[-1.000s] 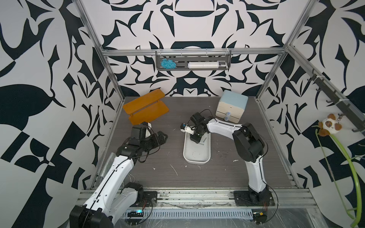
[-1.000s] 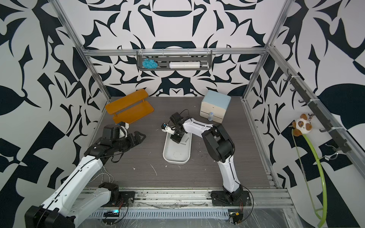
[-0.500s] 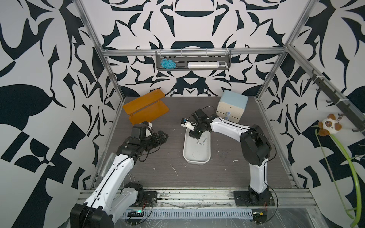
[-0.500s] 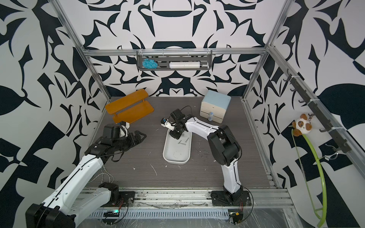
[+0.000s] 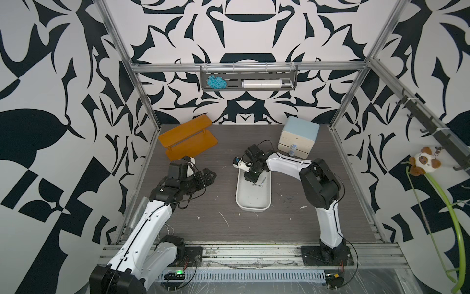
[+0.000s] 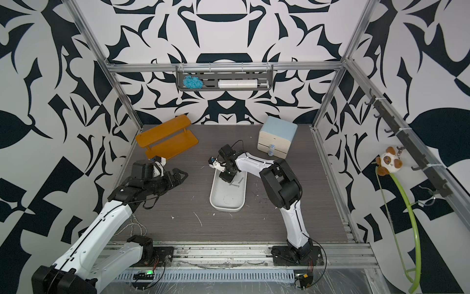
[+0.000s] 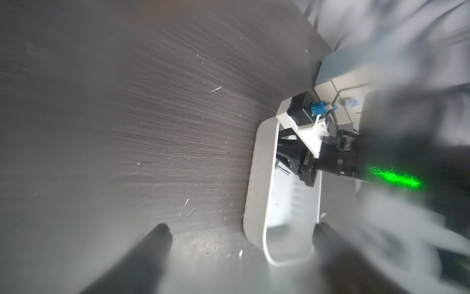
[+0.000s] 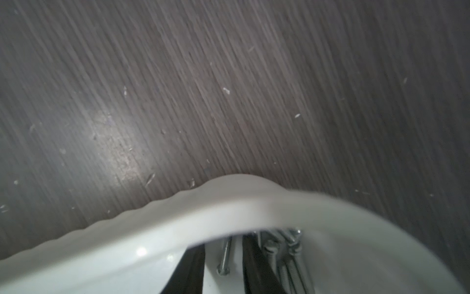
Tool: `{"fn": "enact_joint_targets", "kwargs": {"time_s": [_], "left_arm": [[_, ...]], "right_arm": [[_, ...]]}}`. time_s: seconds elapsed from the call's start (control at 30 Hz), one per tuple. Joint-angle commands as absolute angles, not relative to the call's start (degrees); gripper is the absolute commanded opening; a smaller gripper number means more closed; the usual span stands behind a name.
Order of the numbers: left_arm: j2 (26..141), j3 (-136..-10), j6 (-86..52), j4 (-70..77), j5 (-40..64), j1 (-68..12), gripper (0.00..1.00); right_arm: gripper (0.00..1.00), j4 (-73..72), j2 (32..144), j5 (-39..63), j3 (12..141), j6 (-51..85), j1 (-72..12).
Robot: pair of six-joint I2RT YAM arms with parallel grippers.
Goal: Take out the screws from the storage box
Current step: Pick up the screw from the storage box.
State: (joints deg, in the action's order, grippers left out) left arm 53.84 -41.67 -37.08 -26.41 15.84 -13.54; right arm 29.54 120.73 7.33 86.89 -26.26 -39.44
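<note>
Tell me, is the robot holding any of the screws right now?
No. The right gripper stands open in the storage box, with one screw lying loose between its jaws. The left gripper is open and empty.

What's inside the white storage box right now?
Screws bunched against the far end wall of the storage box, two more loose on its floor. The right end effector is dipped in among them, jaws apart. Anything under it is hidden in both top views.
</note>
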Motion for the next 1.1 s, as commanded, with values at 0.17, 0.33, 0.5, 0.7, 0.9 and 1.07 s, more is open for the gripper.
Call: {"fn": "enact_joint_targets", "kwargs": {"time_s": [0.17, 0.33, 0.5, 0.7, 0.9, 1.07], "left_arm": [[54.8, -43.3, -36.3, -26.6, 16.2, -13.2, 0.95], [54.9, -43.5, -36.2, -26.6, 16.2, -13.1, 0.95], [54.5, -43.5, -36.3, -27.2, 16.0, -13.0, 0.94], [53.7, -42.2, -36.4, -26.2, 15.8, -12.9, 0.94], [55.1, -43.4, -35.8, -26.5, 16.4, -12.7, 0.94], [54.9, -43.5, -35.8, -26.8, 16.3, -12.5, 0.94]], "right_arm": [[0.30, 31.3, 121.0, 6.4, 88.1, -24.9, -39.6], [0.27, 35.4, 121.6, 8.5, 88.9, -24.3, -39.6], [0.27, 39.9, 121.1, 9.5, 90.1, -20.6, -39.6], [0.23, 40.6, 122.0, 10.4, 89.7, -18.1, -39.6], [0.20, 39.5, 124.8, 7.6, 92.4, -16.4, -39.6], [0.14, 40.1, 126.7, 7.7, 95.2, -15.8, -39.7]]}}
